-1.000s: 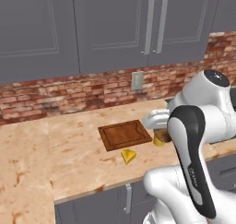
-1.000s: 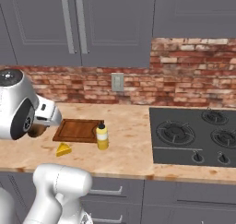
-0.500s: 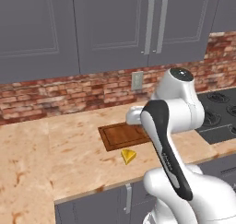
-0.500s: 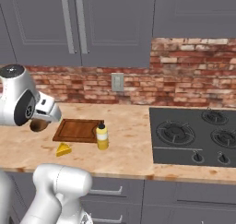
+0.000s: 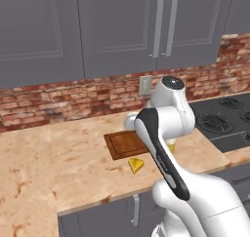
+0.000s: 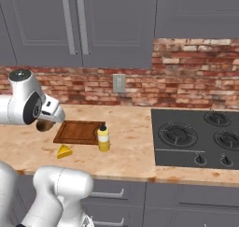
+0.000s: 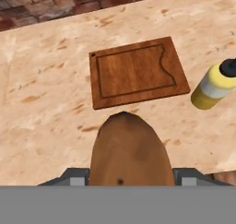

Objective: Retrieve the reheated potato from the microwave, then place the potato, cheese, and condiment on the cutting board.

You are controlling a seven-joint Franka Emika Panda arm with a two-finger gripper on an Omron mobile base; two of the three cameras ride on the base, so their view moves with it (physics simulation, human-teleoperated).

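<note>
My gripper (image 7: 126, 173) is shut on the potato (image 7: 126, 149), a brown rough oval that bulges up between the fingers. In the right base view the potato (image 6: 45, 125) hangs well above the counter, off the left end of the cutting board (image 6: 78, 132). The hand view looks down on the reddish-brown cutting board (image 7: 137, 72), which is bare. To the board's right stands the yellow condiment (image 7: 214, 85) bottle with its dark cap, the same condiment (image 6: 103, 138) beside the board's right end. In front of the board lies the cheese (image 6: 64, 151) wedge, the cheese (image 5: 136, 165) on the counter. The microwave is out of view.
A black stove top (image 6: 200, 137) is set into the counter to the right. A brick wall with an outlet (image 6: 119, 83) runs behind, with grey cabinets above. My own white arm (image 5: 158, 133) covers the board's right part in the left base view.
The arm has swung left across the left base view with the potato still held. Board, cheese and bottle lie as before.
</note>
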